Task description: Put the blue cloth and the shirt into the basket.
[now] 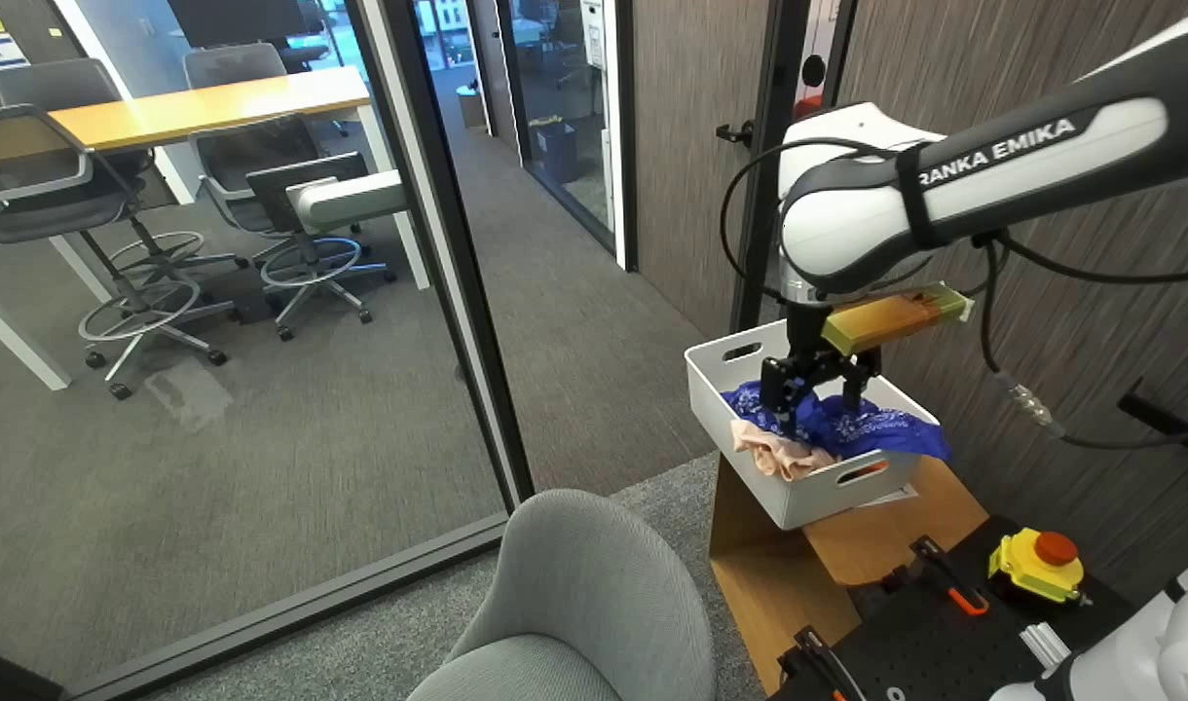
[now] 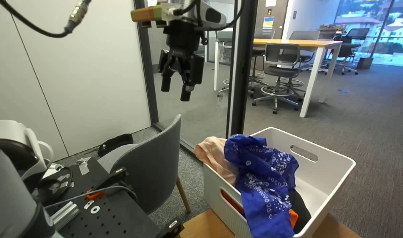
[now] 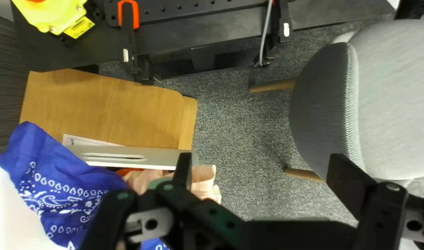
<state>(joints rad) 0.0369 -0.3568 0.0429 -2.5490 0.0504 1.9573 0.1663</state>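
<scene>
The white basket (image 1: 808, 501) stands on a wooden stand; it also shows in an exterior view (image 2: 335, 168) and the wrist view (image 3: 163, 158). The blue patterned cloth (image 2: 264, 178) lies in the basket and hangs over its end rim; the wrist view shows it too (image 3: 62, 191). A peach cloth (image 2: 214, 153), which may be the shirt, lies beside the blue one, partly over the basket's corner rim. My gripper (image 2: 175, 91) is open and empty, high above and to the side of the basket. In the wrist view, carpet and chair show between its fingers (image 3: 264, 173).
A grey chair (image 1: 594, 584) stands beside the wooden stand (image 1: 896, 535). The black robot table (image 2: 109, 211) holds clamps and a yellow emergency stop (image 1: 1037, 565). A glass wall with a dark frame (image 2: 238, 66) rises behind. Black and orange items (image 2: 299, 210) lie in the basket.
</scene>
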